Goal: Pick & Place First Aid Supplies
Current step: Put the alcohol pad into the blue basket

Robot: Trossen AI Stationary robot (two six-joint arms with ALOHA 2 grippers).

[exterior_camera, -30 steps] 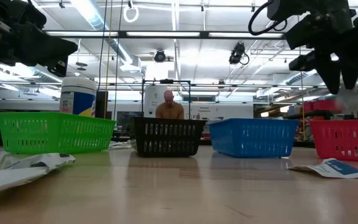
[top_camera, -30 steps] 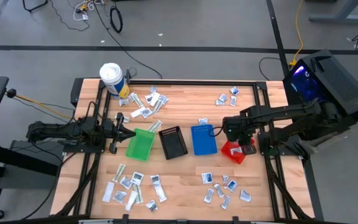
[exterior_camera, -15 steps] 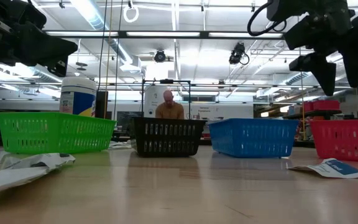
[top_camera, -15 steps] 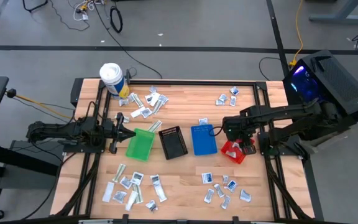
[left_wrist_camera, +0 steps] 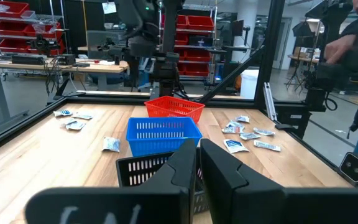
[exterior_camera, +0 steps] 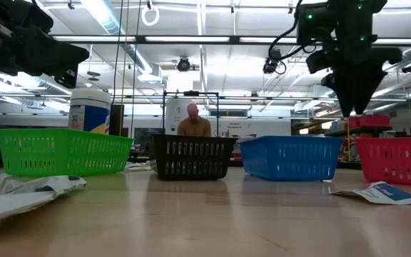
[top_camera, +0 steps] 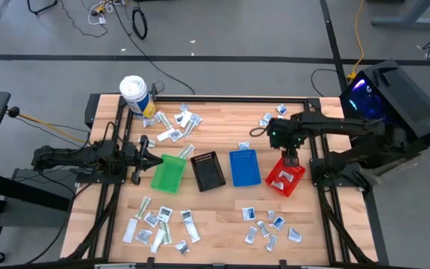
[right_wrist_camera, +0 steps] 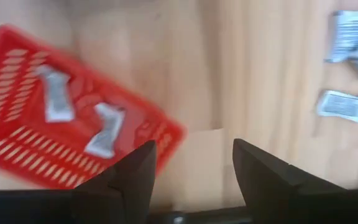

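Your right pincer hangs spread and empty just above the red bin's far edge; two sachets lie inside the bin. Your left pincer, pressed together, waits beside the green bin. More sachets lie scattered across the desk.

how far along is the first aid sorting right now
Early on. Done: two sachets lie in the red bin. In hand: nothing; the right gripper hangs open over the table beside that bin, and the left gripper waits shut by the green bin. Left: clusters of packets across the table, near and far; the green, black and blue bins look empty.
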